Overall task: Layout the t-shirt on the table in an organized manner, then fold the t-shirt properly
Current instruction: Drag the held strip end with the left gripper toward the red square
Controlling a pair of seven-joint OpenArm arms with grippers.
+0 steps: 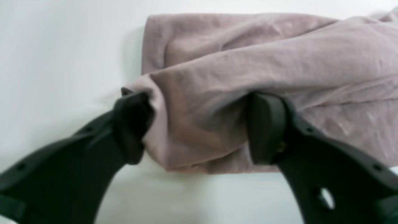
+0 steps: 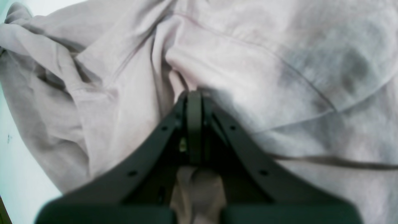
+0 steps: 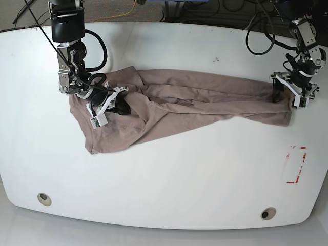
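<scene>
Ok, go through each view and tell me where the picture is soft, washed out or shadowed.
Left wrist: soft all over, the left end effector and t-shirt edges smeared. Right wrist: the right end effector is out of focus, the fabric pale and washed out, with a dark shadow at upper right. Base: sharp and evenly lit, the table bright white.

Beyond the far edge of the bench we see a brownish carpeted floor. A thin yellow cable snakes across it, near the middle of that far edge. To the right of it, still behind the bench, a tangle of black cables lies on the floor. At the far left corner of the bench we make out another dark cable. Past the near left corner we see pale grey flooring.
</scene>
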